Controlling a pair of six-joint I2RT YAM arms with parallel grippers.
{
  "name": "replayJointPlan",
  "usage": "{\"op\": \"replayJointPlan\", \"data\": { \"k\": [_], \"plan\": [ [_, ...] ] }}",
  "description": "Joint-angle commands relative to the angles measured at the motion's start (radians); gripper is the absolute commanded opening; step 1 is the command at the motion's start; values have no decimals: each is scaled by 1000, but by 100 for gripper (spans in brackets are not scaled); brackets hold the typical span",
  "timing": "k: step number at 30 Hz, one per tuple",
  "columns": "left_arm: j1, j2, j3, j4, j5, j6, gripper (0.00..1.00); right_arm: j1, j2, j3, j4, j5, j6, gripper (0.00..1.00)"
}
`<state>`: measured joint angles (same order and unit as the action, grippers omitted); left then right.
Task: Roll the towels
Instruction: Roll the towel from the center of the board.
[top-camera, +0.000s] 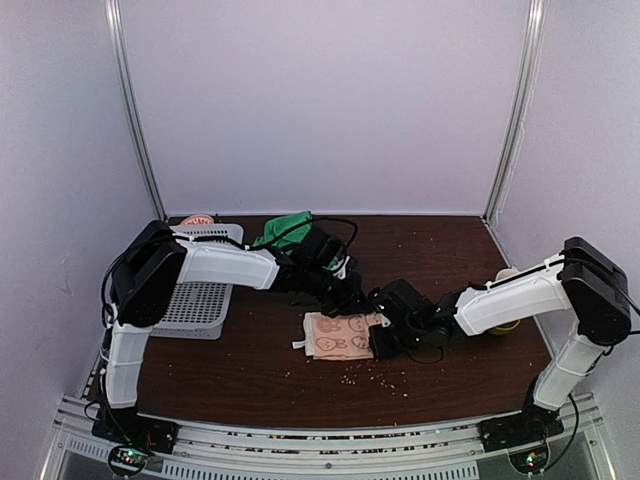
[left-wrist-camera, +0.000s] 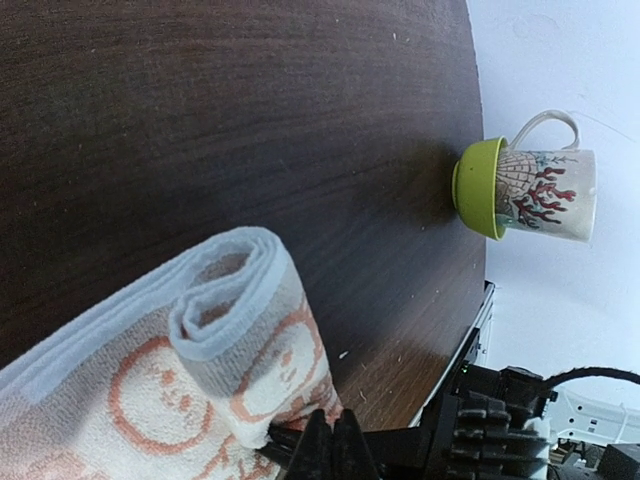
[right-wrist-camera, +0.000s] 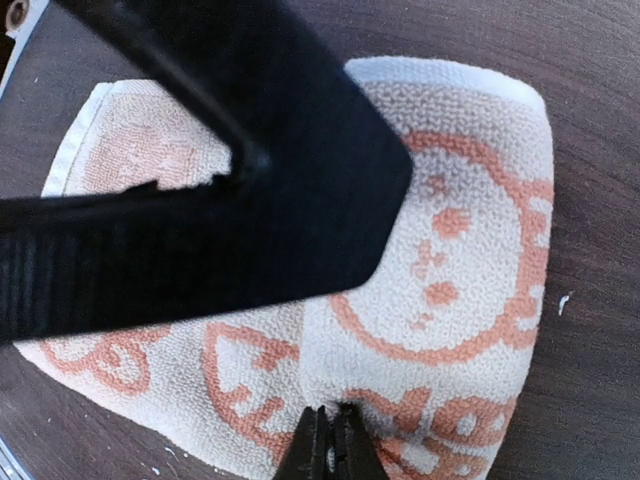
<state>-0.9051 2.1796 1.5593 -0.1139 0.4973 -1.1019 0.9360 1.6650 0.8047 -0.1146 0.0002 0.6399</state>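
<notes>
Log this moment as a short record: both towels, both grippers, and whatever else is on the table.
printed towel: mid-table, right end curled over into a loose first turn
green towel: bunched at the back, beside the basket, not rolled
left gripper: shut on the printed towel's curled end
right gripper: shut on that same end
basket: white, on the left side
mug: green-rimmed, near the right edge
table: dark wood, scattered crumbs

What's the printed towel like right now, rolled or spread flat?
Partly rolled: one end of the printed towel curls over into a loose loop in the left wrist view; the rest lies flat on the table.
</notes>
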Motion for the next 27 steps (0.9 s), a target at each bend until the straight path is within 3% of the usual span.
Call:
{"op": "replayJointPlan", "data": {
  "k": [1, 11, 18, 27],
  "plan": [
    [15, 63, 9, 69, 42, -12, 0, -6, 14, -29, -37, -3, 14, 6],
    [18, 124, 2, 49, 35, -5, 0, -6, -1, -14, -50, -12, 4, 6],
    [36, 109, -60, 98, 24, -17, 0, -13, -145, -10, -114, -13, 1, 35],
    [37, 123, -38, 69, 16, 0, 0, -84, -283, -75, -122, -22, 34, 50]
  ]
}}
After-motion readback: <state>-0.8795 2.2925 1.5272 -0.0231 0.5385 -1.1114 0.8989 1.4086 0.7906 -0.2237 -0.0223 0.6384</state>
